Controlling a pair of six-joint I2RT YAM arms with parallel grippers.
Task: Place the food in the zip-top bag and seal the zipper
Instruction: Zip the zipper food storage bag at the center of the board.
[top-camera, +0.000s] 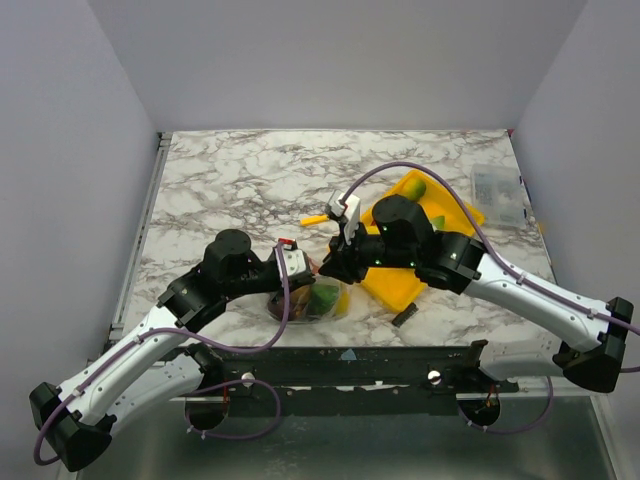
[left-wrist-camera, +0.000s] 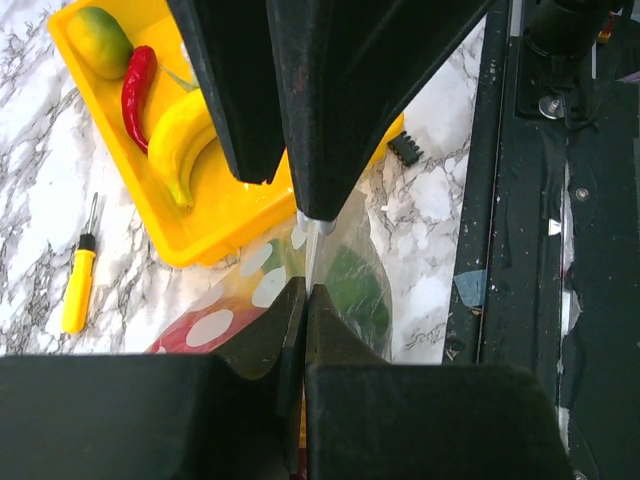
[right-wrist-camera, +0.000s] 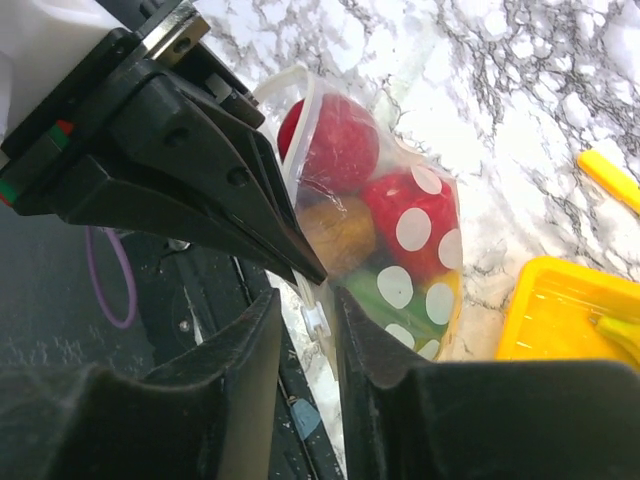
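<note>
Our left gripper (left-wrist-camera: 305, 296) clamps the zip-top bag (right-wrist-camera: 420, 228) at its mouth edge; our right gripper (right-wrist-camera: 308, 306) is closing on that edge just beside. A banana (left-wrist-camera: 180, 140) lies in the yellow tray (left-wrist-camera: 240, 207).

White-grey marbled tabletop (top-camera: 230, 180); plain pale lilac walls (top-camera: 330, 60) on three sides; even light.

yellow tray (top-camera: 395, 285), yellow stick (left-wrist-camera: 78, 290) and clear box (top-camera: 498, 190).

My left arm (top-camera: 130, 360) and right arm (top-camera: 530, 290) wear white shells between black joints, each trailed by a purple cable (top-camera: 285, 300). My fingers (right-wrist-camera: 220, 400) are matte black, tapering wedges. Small green lights (top-camera: 372, 263) dot the right wrist.
</note>
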